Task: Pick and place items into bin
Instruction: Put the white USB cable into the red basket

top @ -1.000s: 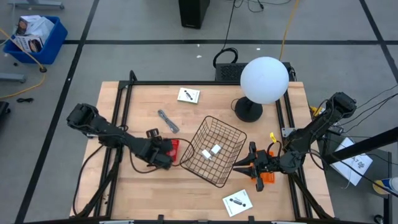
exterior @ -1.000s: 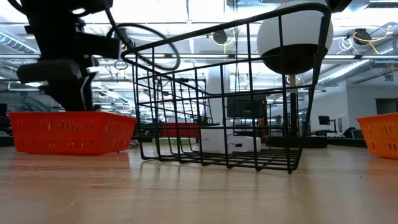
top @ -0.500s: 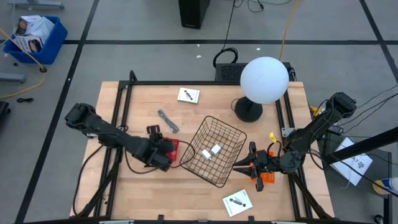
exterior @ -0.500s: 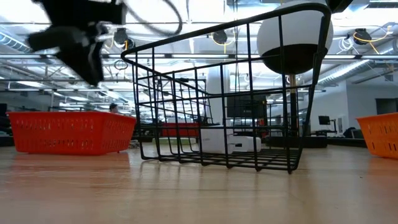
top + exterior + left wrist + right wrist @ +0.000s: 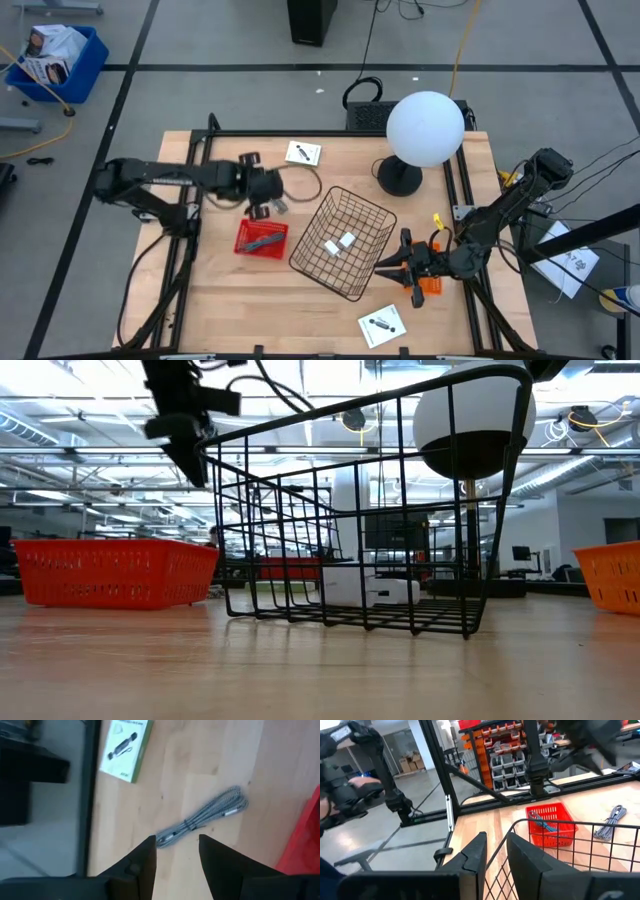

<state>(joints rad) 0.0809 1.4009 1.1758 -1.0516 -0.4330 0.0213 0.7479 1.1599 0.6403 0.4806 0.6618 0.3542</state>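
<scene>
My left gripper point(image 5: 265, 200) point(image 5: 176, 842) hovers open above the grey coiled cable point(image 5: 202, 817), which lies flat on the wooden table; it shows high up in the low view point(image 5: 190, 445). A red bin point(image 5: 262, 238) near it holds a bundled blue-grey cable point(image 5: 265, 241). The black wire basket point(image 5: 345, 240) holds two white blocks point(image 5: 338, 243). One white card point(image 5: 303, 153) lies by the far edge, another point(image 5: 381, 325) by the near edge. My right gripper point(image 5: 382, 266) point(image 5: 496, 840) is open, its fingers pointing level toward the basket from its right side, above the rim.
A lamp with a white globe point(image 5: 425, 128) and a black base point(image 5: 400, 178) stands at the far right of the table. An orange part point(image 5: 430, 285) sits beside the right arm. Black frame rails point(image 5: 190, 190) run along the table's left and right sides.
My left gripper has risen from the red bin and swung toward the far edge, turning as it went, and now hangs over the grey cable. The red bin, partly covered by the gripper before, now shows whole with the blue-grey cable in it. The right arm has kept still.
</scene>
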